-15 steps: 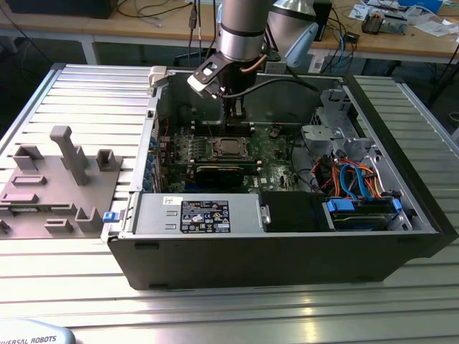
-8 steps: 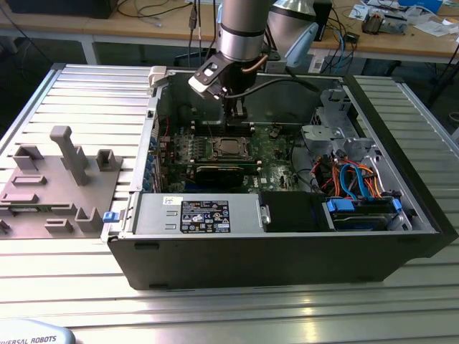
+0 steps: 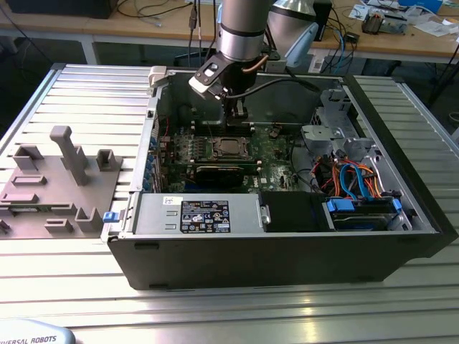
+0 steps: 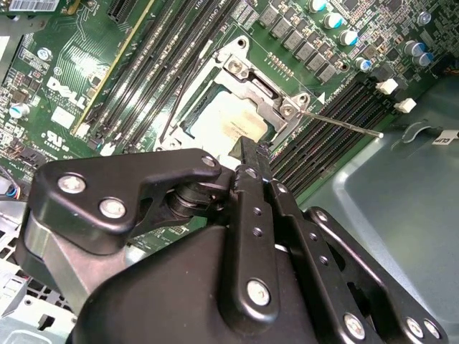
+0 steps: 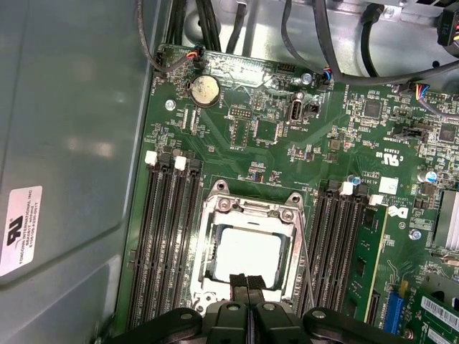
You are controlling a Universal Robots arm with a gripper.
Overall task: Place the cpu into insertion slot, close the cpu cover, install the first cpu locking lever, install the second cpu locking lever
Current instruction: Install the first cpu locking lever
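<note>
Cpu (image 5: 247,252) lies in the insertion slot (image 5: 209,247), with the cpu cover (image 5: 247,209) down around it. The gripper (image 5: 249,278) hangs just over this cover's edge, fingers (image 5: 240,282) pressed together on nothing, the arm (image 3: 240,29) vertical. Well apart from the cover, a white printed label (image 5: 20,229) sits on the grey case wall (image 5: 72,107).

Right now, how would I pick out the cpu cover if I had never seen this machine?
In the open computer case, look at the green circuit board. Between its two banks of long black slots lies the cpu cover. Unlike those dark narrow slots, it is a silvery square frame whose window shows the cpu.
</note>
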